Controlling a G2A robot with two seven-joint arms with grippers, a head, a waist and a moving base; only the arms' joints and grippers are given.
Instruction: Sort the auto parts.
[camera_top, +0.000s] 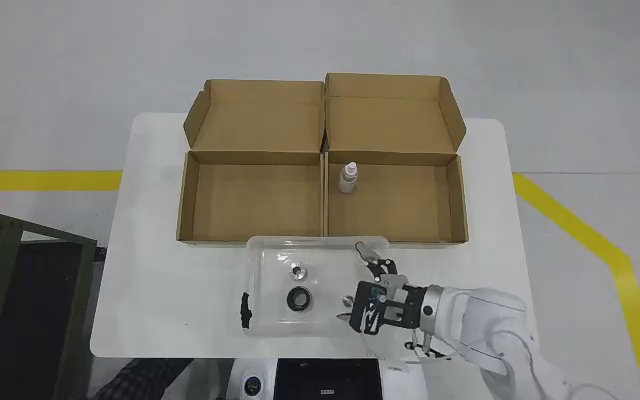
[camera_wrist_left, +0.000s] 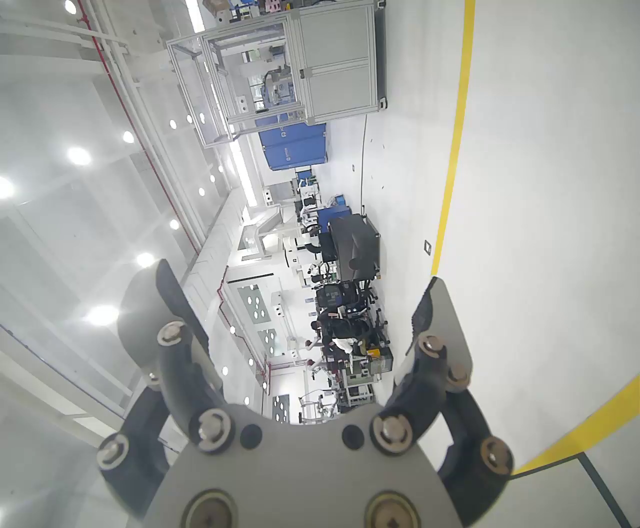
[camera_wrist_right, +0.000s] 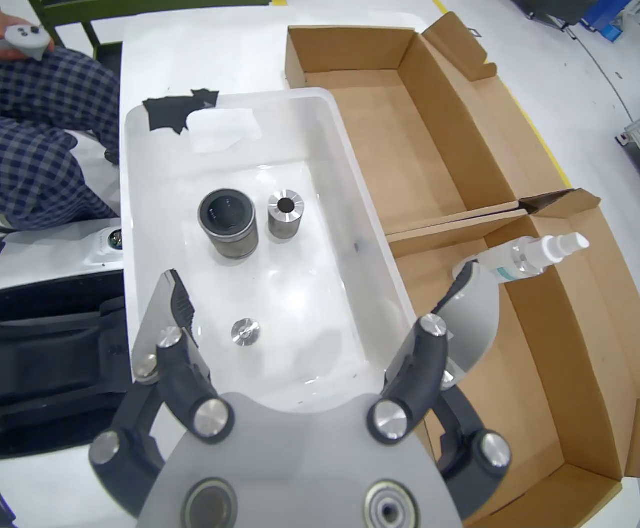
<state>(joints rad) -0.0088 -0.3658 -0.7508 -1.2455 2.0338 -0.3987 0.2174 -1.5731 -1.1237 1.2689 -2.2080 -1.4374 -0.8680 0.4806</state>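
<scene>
jaws of my right gripper (camera_wrist_right: 317, 285) are spread wide and hold nothing, wrist angled down over the right end of the clear bin (camera_wrist_right: 345, 165), where a dark sleeve (camera_wrist_right: 227, 222), a steel bush (camera_wrist_right: 286, 215) and a small disc (camera_wrist_right: 245, 332) sit apart on its floor. a spray bottle (camera_wrist_right: 530, 255) rests in the right cardboard box (camera_wrist_right: 550, 375). my left gripper (camera_wrist_left: 300, 280) is spread too, aimed away from the table

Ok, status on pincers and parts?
Right pincer open over bin, empty. Left pincer open, empty. Bearing, cylinder, disc in bin; bottle in box. Nothing blocking the parts.
</scene>
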